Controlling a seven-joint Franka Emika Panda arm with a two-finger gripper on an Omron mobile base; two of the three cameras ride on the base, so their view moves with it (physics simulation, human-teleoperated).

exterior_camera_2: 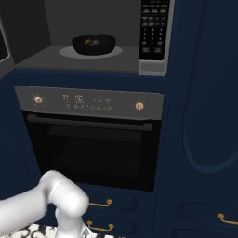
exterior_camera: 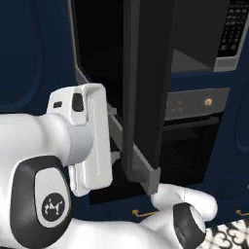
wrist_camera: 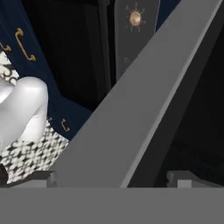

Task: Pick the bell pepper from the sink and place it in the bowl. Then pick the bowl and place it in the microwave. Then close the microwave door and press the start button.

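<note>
- Navy-blue cabinet fronts point(exterior_camera_2: 204, 93) with brass pulls fill the kitchen wall, and a black-and-white patterned floor point(wrist_camera: 30, 153) shows low in the hand view.
- Below the microwave sits the oven point(exterior_camera_2: 90, 139) — dark door, horizontal bar handle, round brass knobs on its panel.
- The microwave point(exterior_camera_2: 93, 51) stands open; its grey cavity floor and the keypad strip point(exterior_camera_2: 153, 30) at its right side are plain in the right base view.
- The microwave door point(exterior_camera: 146, 87) swings out toward the robot, seen nearly edge-on in the left base view as a tall black panel with a grey lower edge.
- The gripper point(wrist_camera: 113, 179) is close against that door: a broad grey edge of the door point(wrist_camera: 144, 109) runs diagonally between its fingertips point(wrist_camera: 41, 178) in the hand view. The tips stand well apart, one on each side of the edge; whether they touch it I cannot tell.
- The bowl point(exterior_camera_2: 94, 44) rests inside the microwave on the round grey turntable plate point(exterior_camera_2: 65, 52), upright.
- The bell pepper point(exterior_camera_2: 89, 42) lies in the bowl — a tiny orange speck at its rim line.
</note>
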